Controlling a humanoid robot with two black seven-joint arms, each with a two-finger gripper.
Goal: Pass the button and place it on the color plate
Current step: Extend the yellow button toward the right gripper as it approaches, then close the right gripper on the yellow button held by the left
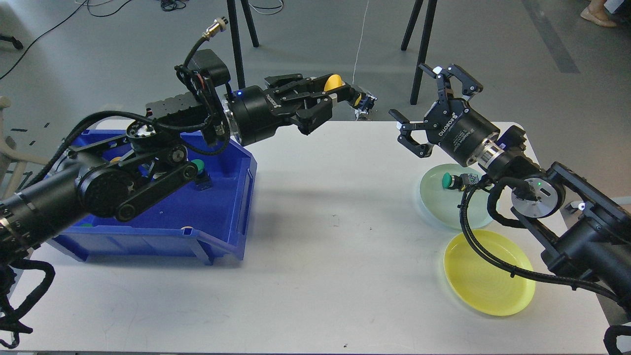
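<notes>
My left gripper point(340, 93) is shut on a yellow-capped button point(345, 88) and holds it in the air above the table's far middle. My right gripper point(419, 106) is open and empty, its fingers spread and pointing left, a short gap to the right of the button. A yellow plate point(488, 273) lies at the right front, partly behind my right arm's cable. A pale green plate point(446, 204) behind it carries a green-capped button point(451, 181). A blue bin point(212, 217) on the left holds another green button point(198, 167), mostly hidden by my left arm.
The white table point(325, 256) spans the view. Black stand legs point(236, 49) and floor cables lie beyond its far edge. My right arm crosses over the green plate's right side.
</notes>
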